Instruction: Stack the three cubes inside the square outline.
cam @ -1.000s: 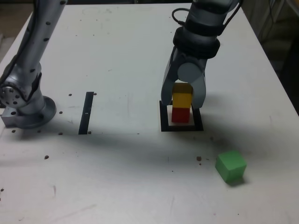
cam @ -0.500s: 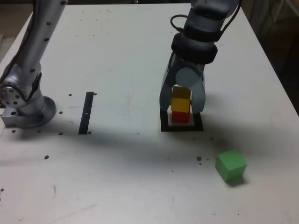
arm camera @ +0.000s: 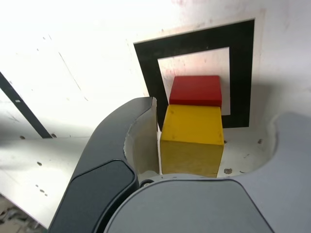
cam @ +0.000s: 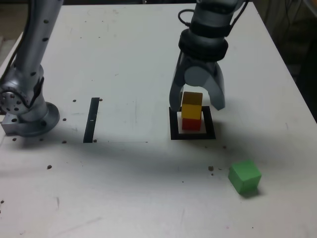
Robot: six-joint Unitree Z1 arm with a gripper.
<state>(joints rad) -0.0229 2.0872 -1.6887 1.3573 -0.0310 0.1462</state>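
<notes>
Your fingers [cam: 197, 101] stand apart around the yellow cube [cam: 191, 105], one close beside it, the other with a clear gap. Yellow sits on the red cube [cam: 191, 124], between the fingers, inside the black square [cam: 210, 135]. The green cube [cam: 244, 176] lies on the table, out past the fingers toward the exterior view's lower right. To release well, centre the jaws so neither finger brushes yellow, then back straight off before swinging to green. The wrist view shows the finger gaps closely; only the exterior view shows green.
</notes>
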